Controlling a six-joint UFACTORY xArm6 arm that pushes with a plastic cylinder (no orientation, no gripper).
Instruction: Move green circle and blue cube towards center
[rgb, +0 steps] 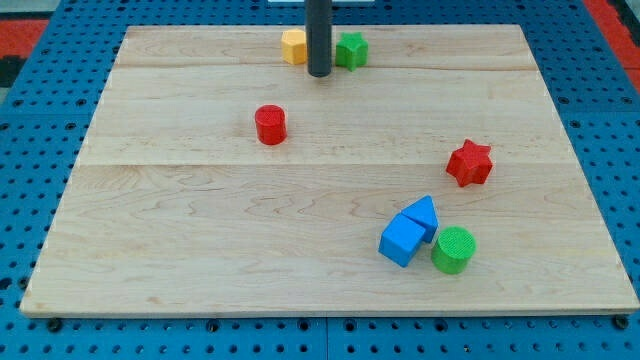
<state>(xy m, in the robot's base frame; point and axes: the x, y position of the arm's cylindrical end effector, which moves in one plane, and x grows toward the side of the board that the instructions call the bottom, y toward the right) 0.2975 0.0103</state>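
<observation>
The green circle lies near the board's bottom right. The blue cube sits just to its left, not quite touching it. A second blue block, wedge-like, touches the cube's upper right side. My rod comes down from the view's top, and my tip rests on the board near the top edge, between a yellow block and a green star-like block. The tip is far from the green circle and the blue cube.
A red cylinder stands left of the board's middle. A red star lies at the right, above the blue blocks. The wooden board rests on a blue pegboard table.
</observation>
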